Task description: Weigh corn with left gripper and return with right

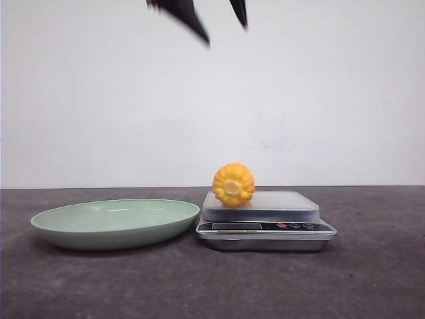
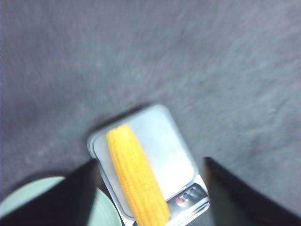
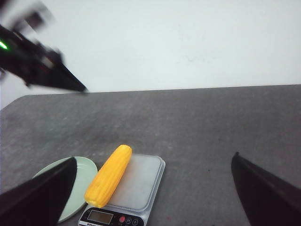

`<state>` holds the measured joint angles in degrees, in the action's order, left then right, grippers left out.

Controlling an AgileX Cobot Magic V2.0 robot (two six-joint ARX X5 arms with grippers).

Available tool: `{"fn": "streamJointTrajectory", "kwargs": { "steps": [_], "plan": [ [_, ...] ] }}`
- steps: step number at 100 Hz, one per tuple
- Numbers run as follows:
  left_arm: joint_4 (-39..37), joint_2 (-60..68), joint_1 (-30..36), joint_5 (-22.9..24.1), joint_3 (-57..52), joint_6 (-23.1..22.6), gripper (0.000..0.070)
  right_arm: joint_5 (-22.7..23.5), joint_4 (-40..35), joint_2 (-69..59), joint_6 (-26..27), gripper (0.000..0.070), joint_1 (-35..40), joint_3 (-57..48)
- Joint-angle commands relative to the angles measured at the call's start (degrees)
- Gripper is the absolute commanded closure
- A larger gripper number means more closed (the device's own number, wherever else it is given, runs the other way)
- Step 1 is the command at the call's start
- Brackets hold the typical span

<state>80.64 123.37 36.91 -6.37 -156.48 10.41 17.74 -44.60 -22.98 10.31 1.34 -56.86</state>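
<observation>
Table (image 1: 372, 279) carrying a plate (image 1: 114, 223) at left and a scale (image 1: 265, 220) just beside it at right, the corn (image 1: 233, 185) lying on the left part of the scale's platform, one end facing front, the left gripper (image 1: 219, 23) high above it.

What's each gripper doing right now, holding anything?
Left gripper: open, empty, raised above the scale; the corn lies on the scale.
Right gripper: open, empty, clear of the corn.
</observation>
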Motion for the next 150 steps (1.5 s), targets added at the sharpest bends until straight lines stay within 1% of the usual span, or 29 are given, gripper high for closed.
{"fn": "streamJointTrajectory", "kwargs": {
  "steps": [1, 12, 15, 16, 17, 19, 25, 41, 74, 86, 96, 114, 125, 132, 137, 143, 150],
  "plan": [
    [2.99, 1.38, 0.66, -0.83, -8.61, -2.89, 0.0478, -0.24, 0.13, -0.15, -0.48, 0.0046, 0.02, -0.66],
    [3.48, 0.44, 0.98, -2.75, -17.11, -2.25, 0.0491, -0.28, -0.07, -0.15, -0.5, 0.0047, 0.02, -0.46],
    [3.48, 0.04, 0.98, -3.06, -19.19, -2.14, 0.0536, -0.28, -0.07, -0.15, -0.5, 0.0047, 0.02, -0.46],
    [3.48, -0.22, 0.98, -3.1, -20.17, -2.14, 0.0567, -0.28, -0.07, -0.15, -0.5, 0.0047, 0.02, -0.46],
    [3.48, -0.28, 0.98, -3.1, -20.48, -2.14, 0.0576, -0.28, -0.07, -0.15, -0.5, 0.0046, 0.02, -0.46],
    [3.5, -0.7, 1.01, -3.1, -21.94, -2.14, 0.0624, -0.26, -0.07, -0.15, -0.48, 0.0047, 0.02, -0.46],
    [3.63, -1.92, 1.16, -3.32, -24.17, -2.16, 0.0697, -0.26, -0.07, -0.15, -0.48, 0.0047, 0.02, -0.46],
    [4.07, -8.37, 1.77, -6.23, -25.27, -2.16, 0.0699, -0.22, -0.28, -0.15, -0.48, 0.0046, 0.02, -0.46],
    [4.22, -24.96, 2.27, -5.97, -24.81, -2.97, 0.0699, -0.2, -1.11, -0.15, -0.7, 0.0046, 0.02, -0.46],
    [4.24, -31.82, 2.25, -3.54, -23.12, -3.1, 0.0699, -0.2, -1.42, -0.15, -1.27, 0.0047, 0.02, -0.46],
    [4.24, -38.77, 2.21, 0.76, -18.75, -3.13, 0.0699, -0.17, -1.7, -0.15, -1.77, 0.0046, 0.02, -0.46],
    [4.24, -51.45, 2.16, 11.37, -5.57, -3.13, 0.0699, -0.17, -1.64, -0.15, -1.73, 0.0046, 0.02, -0.46],
    [4.22, -58.58, 2.16, 15.61, 3.65, -3.04, 0.0699, 0.48, -1.27, -0.15, -1.53, 0.0046, 0.04, -0.46],
    [4.22, -62.31, 2.16, 17.14, 9.18, -3.06, 0.0699, 1.09, -0.77, -0.15, -0.35, 0.0046, 0.02, -0.46],
    [4.22, -64.32, 2.16, 17.29, 12.35, -3.08, 0.0699, 2.25, 0.13, -0.15, 0.72, 0.0046, 0.02, -0.48],
    [4.22, -66.73, 2.16, 17.29, 16.52, -3.04, 0.0699, 4.28, 2.64, -0.15, 3.26, 0.0047, 0.04, -0.48],
    [4.22, -68.54, 2.16, 17.29, 20.15, -3.08, 0.0699, 7.89, 7.32, -0.15, 7.54, 0.0047, 0.04, -0.57]
  ]
}}
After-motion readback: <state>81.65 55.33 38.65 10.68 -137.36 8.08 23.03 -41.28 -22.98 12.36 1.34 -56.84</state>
